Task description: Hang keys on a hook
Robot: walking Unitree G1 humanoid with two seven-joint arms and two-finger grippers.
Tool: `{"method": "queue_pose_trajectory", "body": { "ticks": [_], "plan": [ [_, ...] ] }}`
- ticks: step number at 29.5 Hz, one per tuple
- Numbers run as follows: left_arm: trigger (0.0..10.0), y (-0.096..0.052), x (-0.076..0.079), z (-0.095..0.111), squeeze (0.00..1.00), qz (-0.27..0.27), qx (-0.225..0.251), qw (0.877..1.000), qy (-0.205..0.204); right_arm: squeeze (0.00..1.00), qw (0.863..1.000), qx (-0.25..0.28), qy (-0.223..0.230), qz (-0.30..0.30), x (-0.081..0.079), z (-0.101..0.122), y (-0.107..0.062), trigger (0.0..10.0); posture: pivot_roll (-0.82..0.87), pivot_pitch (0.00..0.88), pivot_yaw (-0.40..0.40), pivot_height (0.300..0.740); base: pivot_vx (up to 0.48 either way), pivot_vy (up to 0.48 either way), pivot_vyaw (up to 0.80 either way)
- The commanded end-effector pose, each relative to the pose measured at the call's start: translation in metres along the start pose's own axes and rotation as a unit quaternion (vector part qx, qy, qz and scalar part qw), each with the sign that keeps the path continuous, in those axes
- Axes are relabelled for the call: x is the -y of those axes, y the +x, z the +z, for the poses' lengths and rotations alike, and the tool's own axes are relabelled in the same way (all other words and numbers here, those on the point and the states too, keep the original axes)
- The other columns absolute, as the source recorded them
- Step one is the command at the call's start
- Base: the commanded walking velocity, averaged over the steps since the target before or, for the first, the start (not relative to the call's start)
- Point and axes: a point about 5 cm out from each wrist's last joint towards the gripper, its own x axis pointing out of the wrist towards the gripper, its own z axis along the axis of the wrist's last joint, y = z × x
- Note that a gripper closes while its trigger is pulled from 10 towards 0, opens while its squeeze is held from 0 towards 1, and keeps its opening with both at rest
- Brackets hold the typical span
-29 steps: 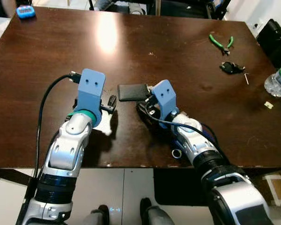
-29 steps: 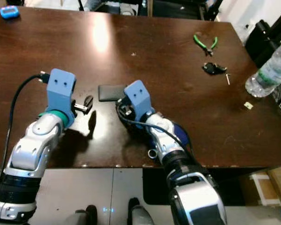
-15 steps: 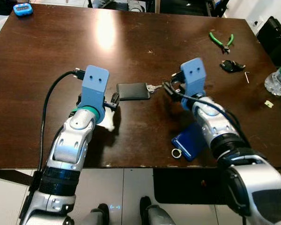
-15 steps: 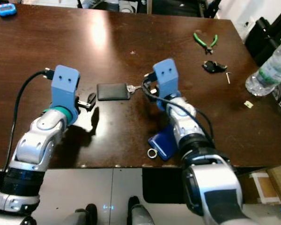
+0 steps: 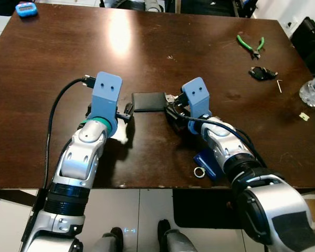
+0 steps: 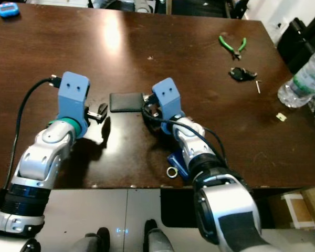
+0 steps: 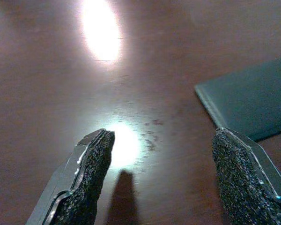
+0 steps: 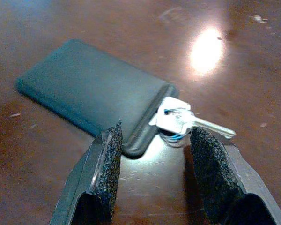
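Desk (image 5: 68,58): one dark brown wooden top, glossy, with a bright glare patch toward its far side
Key fob (image 8: 91,93): one flat dark rectangular tag, lying flat near the middle of the desk, between the two arms
Key (image 8: 187,121): one silver key, joined to the right end of the fob by a small ring, flat on the desk
Right end effector (image 8: 152,145): low over the desk at the right end of the fob, its two black fingers apart, one on each side of the fob's corner and the key head; whether they touch either I cannot tell
Left end effector (image 7: 164,154): just left of the fob, its two fingers spread wide over bare wood, gripping nothing; the fob's left corner lies by one finger
Blue tag (image 5: 206,160): one flat blue piece with one metal ring (image 5: 199,172), at the near edge, partly under the right forearm
Pliers (image 5: 250,45): one green-handled pair, far right
Black item (image 5: 260,74): one small dark object, nearer than the pliers, too small to identify
Bottle (image 5: 314,89): one clear plastic bottle at the right edge
Blue gadget (image 5: 26,9): one small device at the far left corner
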Motion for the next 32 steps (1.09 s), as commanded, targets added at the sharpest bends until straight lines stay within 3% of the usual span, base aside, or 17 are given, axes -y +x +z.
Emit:
{"method": "queue_pose_trajectory", "body": {
  "ticks": [1,8,17,18,22,24,25,28,32],
  "plan": [
    [10.0,-0.002,-0.001,-0.005,0.00,-0.003,-0.008,1.000,0.000,0.00,1.000,-0.020,0.004,0.018,-0.007,-0.016,-0.004,10.0,-0.11,0.260,0.014,0.740,0.000,0.000,0.00],
    [10.0,-0.003,-0.003,-0.007,0.00,0.000,-0.009,1.000,0.001,0.00,1.000,-0.023,0.002,0.020,-0.007,-0.018,-0.005,10.0,-0.11,0.253,0.012,0.740,0.000,0.000,0.00],
    [10.0,-0.005,0.000,-0.008,0.00,-0.002,-0.010,1.000,0.000,0.00,1.000,0.022,-0.004,0.017,-0.005,-0.009,-0.005,10.0,-0.11,0.249,0.012,0.740,0.000,0.000,0.00],
    [10.0,-0.005,0.000,-0.008,0.00,-0.002,-0.010,1.000,0.000,0.00,0.998,0.059,0.018,-0.006,0.004,0.004,-0.006,10.0,-0.11,0.245,0.017,0.740,0.000,0.000,0.00],
    [10.0,-0.005,0.000,-0.007,0.00,-0.004,-0.008,1.000,0.000,0.00,0.992,0.113,0.042,-0.029,0.019,0.024,-0.009,10.0,-0.11,0.242,0.019,0.740,0.000,0.000,0.00],
    [10.0,-0.006,-0.001,-0.005,0.00,-0.005,-0.005,1.000,0.000,0.00,0.994,0.108,0.031,-0.014,0.018,0.024,-0.010,10.0,-0.11,0.242,0.019,0.740,0.000,0.000,0.00],
    [10.0,-0.007,-0.005,-0.003,0.00,-0.006,-0.003,1.000,-0.001,0.00,0.996,0.085,0.006,0.024,0.011,0.015,-0.012,10.0,-0.12,0.242,0.020,0.740,0.000,0.000,0.00],
    [10.0,-0.006,-0.013,-0.005,0.00,0.004,-0.008,1.000,-0.002,0.00,0.997,0.060,-0.002,0.042,0.005,0.005,-0.012,10.0,-0.12,0.245,0.022,0.740,0.000,0.000,0.00],
    [10.0,0.000,-0.024,-0.006,0.00,0.022,-0.014,1.000,0.003,0.00,0.999,0.025,0.001,0.024,0.001,-0.001,-0.006,10.0,-0.11,0.249,0.023,0.740,0.000,0.000,0.00]
  ]
}}
